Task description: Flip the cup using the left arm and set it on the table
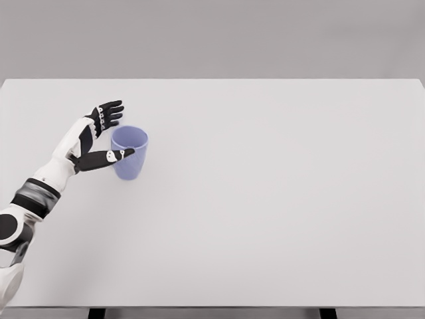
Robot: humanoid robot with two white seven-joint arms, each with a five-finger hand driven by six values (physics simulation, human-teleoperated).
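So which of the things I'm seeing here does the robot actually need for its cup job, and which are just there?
Part of the job:
- cup, light blue, standing open end up
- left hand, open, fingers spread beside the cup, thumb across its front
- table, where the cup gets set down

Just there:
- nothing loose; only the grey wall behind

Cup [129, 153] stands upright on table [279, 199], left of centre, mouth up. Left hand [97, 136] just left of cup, fingers behind its rim, thumb in front across its near wall.
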